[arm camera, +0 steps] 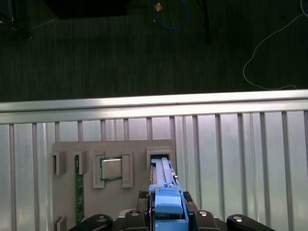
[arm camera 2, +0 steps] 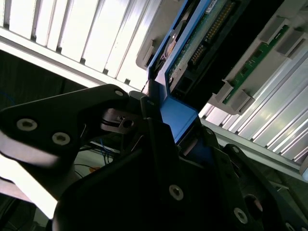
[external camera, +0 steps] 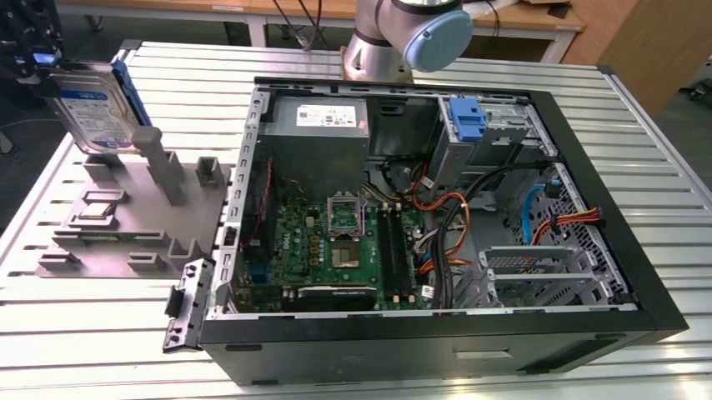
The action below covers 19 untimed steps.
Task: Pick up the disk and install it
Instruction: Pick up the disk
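Gripper [arm camera 2: 166, 111] is closed on the blue plastic carrier bracket [arm camera 2: 179, 118] of the disk, its dark jaws pressed against either side of the bracket in the second wrist view. The disk [external camera: 95, 112], a flat silver-grey hard drive with a white-and-blue label, stands upright on edge at the far side of the exterior view's left. It is above the far end of the grey moulded fixture tray [external camera: 112, 242], with the gripper at its top edge.

In the first wrist view the bracket [arm camera: 166, 207] sits between the jaws. The drive's thin edge runs down to an open rectangular slot [arm camera: 161, 159] in the tray. I cannot tell whether the lower edge rests in that slot or hangs just clear of it.

On the same tray lie a small square silver chip [arm camera: 111, 168] in its own pocket beside the slot and a narrow green memory stick [arm camera: 78, 187] further along.

On the exterior view's right of the tray lies an open black computer case [external camera: 656, 317] on the slatted aluminium table [external camera: 112, 350]. It shows a green motherboard [external camera: 333, 242], a grey power supply [external camera: 317, 117] and, to the right of that, a blue-handled drive caddy [external camera: 468, 117] at the far wall. The arm's grey base [external camera: 406, 33] stands beyond the case.
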{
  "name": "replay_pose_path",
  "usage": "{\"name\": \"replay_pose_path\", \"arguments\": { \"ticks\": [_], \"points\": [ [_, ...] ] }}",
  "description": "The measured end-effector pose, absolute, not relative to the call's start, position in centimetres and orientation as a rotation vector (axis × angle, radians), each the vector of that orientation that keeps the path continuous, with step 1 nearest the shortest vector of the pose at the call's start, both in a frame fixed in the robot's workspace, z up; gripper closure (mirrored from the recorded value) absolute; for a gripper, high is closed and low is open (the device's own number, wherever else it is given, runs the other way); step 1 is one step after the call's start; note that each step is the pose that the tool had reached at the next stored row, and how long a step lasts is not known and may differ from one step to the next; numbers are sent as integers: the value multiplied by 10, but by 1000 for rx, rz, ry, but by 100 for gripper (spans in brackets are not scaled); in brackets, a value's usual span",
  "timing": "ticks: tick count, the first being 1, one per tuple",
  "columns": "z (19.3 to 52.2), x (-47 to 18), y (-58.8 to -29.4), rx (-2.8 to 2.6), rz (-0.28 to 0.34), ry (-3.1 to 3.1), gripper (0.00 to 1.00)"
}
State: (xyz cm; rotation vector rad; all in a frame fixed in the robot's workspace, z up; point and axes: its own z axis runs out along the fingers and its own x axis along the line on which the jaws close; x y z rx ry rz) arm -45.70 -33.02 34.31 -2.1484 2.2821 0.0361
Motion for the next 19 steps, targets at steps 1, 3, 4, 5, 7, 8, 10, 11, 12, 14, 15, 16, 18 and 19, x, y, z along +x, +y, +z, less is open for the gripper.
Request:
{"name": "replay_pose_path", "arguments": {
  "ticks": [1, 3, 4, 5, 7, 8, 10, 11, 12, 14, 15, 16, 18, 19],
  "points": [
    [343, -457, -330, -2148, 36, 2282, 63],
    [344, -457, -330, -2148, 36, 2282, 63],
    [344, -457, -330, -2148, 36, 2282, 63],
    [344, -457, -330, -2148, 36, 2282, 63],
    [344, -457, -330, -2148, 36, 2282, 63],
    [344, -457, -330, -2148, 36, 2282, 63],
    [345, -457, -330, -2148, 36, 2282, 63],
    [345, -457, -330, -2149, 36, 2282, 63],
    [345, -457, -330, -2149, 36, 2282, 63],
    [346, -457, -330, -2148, 36, 2282, 63],
    [347, -457, -330, -2148, 36, 2282, 63],
    [347, -457, -330, -2148, 36, 2282, 63],
    [348, -457, -330, -2148, 36, 2282, 63],
    [348, -457, -330, -2148, 36, 2282, 63]
  ]
}}
